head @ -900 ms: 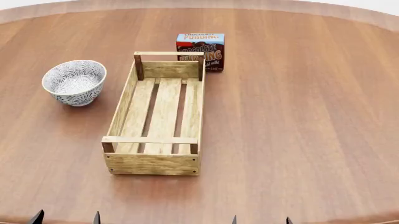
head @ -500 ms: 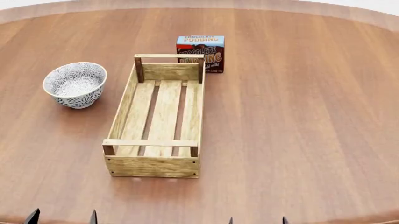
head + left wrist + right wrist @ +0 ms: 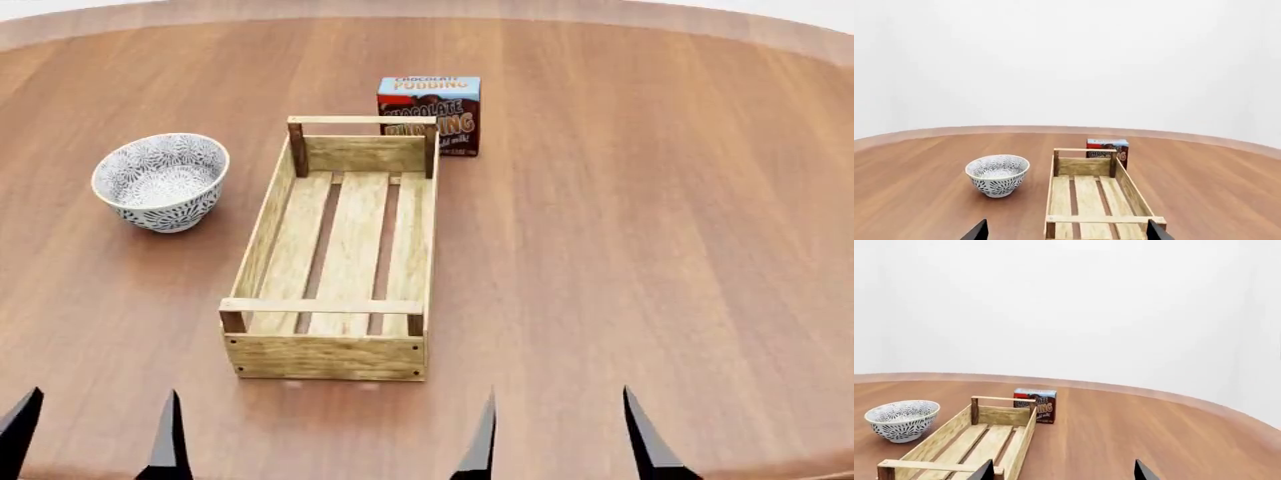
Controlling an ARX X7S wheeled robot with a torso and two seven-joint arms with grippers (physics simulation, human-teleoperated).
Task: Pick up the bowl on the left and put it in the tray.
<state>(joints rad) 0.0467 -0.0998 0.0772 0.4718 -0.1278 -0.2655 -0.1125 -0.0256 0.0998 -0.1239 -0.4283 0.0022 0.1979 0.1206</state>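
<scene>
- Pretty much all you get of the arms is black fingertips poking in at the near edge of the head view. The left gripper (image 3: 94, 440) and the right gripper (image 3: 561, 435) each show two pointed tips with a wide gap between them, nothing held. Everything behind the tips is cut off.
- Same in the wrist views: just two dark tips at the frame edge, spread wide, left gripper (image 3: 1066, 232) and right gripper (image 3: 1064, 471).
- The small chocolate pudding box (image 3: 429, 113) with a blue top and brown front stands just behind the far end of the crate, and the crate's end rail hides its lower part. Can't tell if they actually touch.
- The round brown wooden table (image 3: 667, 250) has loads of bare surface, especially on the right half. Its curved far edge shows against a plain white backdrop.
- The round white bowl with the dense grey-black floral pattern (image 3: 160, 181) sits upright on the table, left of the crate near its far end, with a clear strip of wood between them. Nothing in it.
- The long light-wood slatted tray with low sides and darker corner posts (image 3: 334, 345) lies lengthwise, running away from the robot, about centre. Only bare slats inside.
- Both grippers are well short of bowl and tray.
</scene>
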